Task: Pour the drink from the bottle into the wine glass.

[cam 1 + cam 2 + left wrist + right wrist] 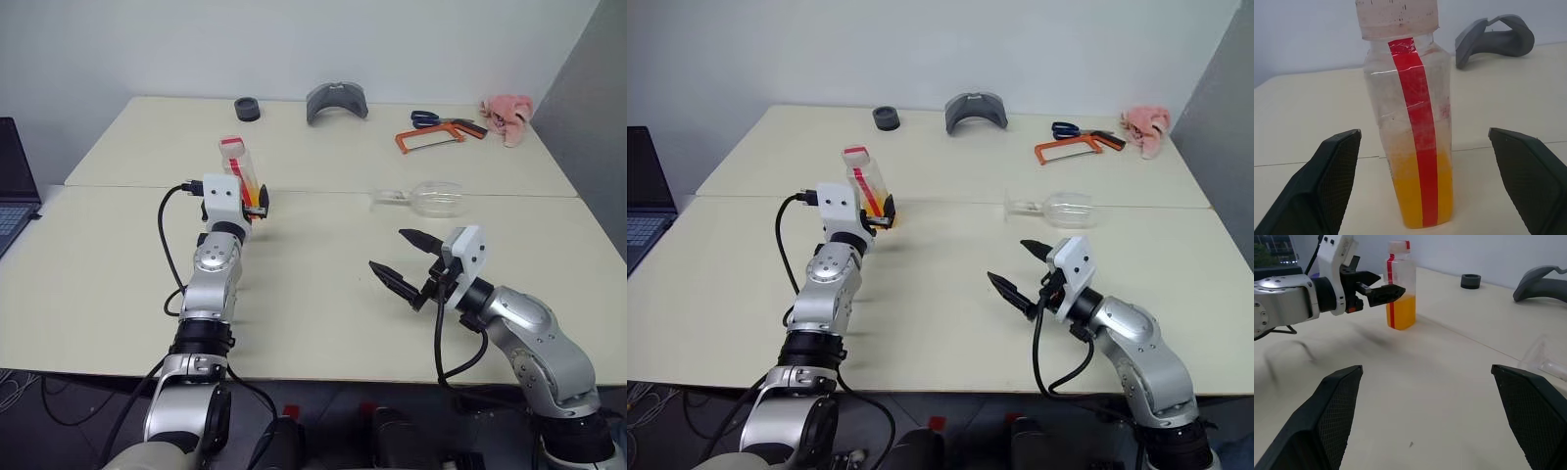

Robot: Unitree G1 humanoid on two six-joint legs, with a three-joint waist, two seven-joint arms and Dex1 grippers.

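Clear plastic bottle, upright on cream table, orange drink in its lower part; left gripper spread wide either side, not touching. Wine glass lying on its side, farther right. Right gripper released, empty, near front edge

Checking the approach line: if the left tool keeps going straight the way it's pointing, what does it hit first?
The bottle. It stands upright between the open left tool fingers, dead ahead, with nothing in between.
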